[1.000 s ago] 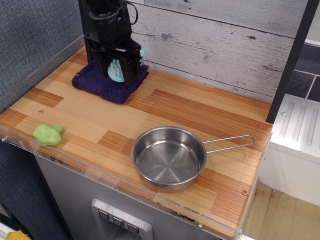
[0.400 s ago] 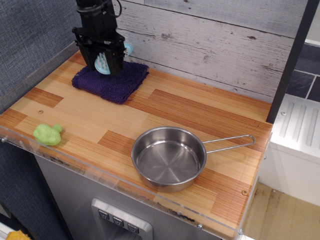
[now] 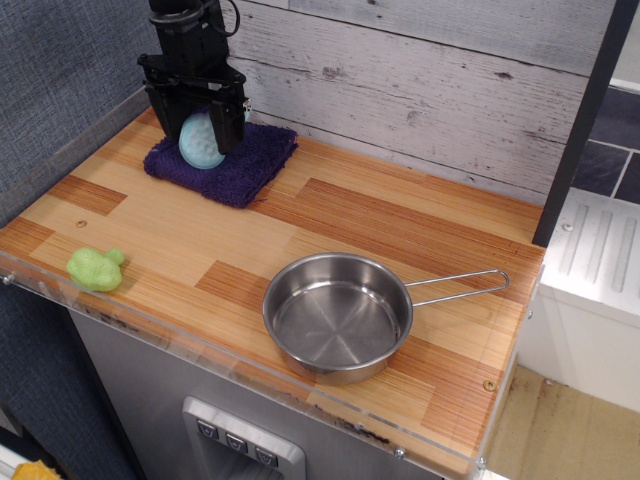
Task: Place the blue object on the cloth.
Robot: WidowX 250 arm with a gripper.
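Observation.image is showing my tool [image 3: 200, 125] hanging over the left part of the towel [image 3: 222, 162] at the back left of the worktop [image 3: 330, 225], with the brush [image 3: 201, 141] between its fingers. A second ago I was holding the brush farther right, over the towel's middle; since then I have been sliding left, and the brush's round head is now lying low against the towel's surface, or very nearly so. Whether it is truly resting on the pile I cannot tell from this angle. My tool is looking clamped on the brush, its fingers flanking the head on both sides. I am judging the carry to be over and the release to be the step in hand: what remains is letting go and lifting clear without dragging the brush off the edge.

Counting what is here: one brush, one towel, one steel pan [image 3: 338, 316] standing empty near the front with its wire handle pointing right, and one green lumpy toy [image 3: 95, 267] at the front left, well apart from the towel. Pan and toy are sitting where they were.
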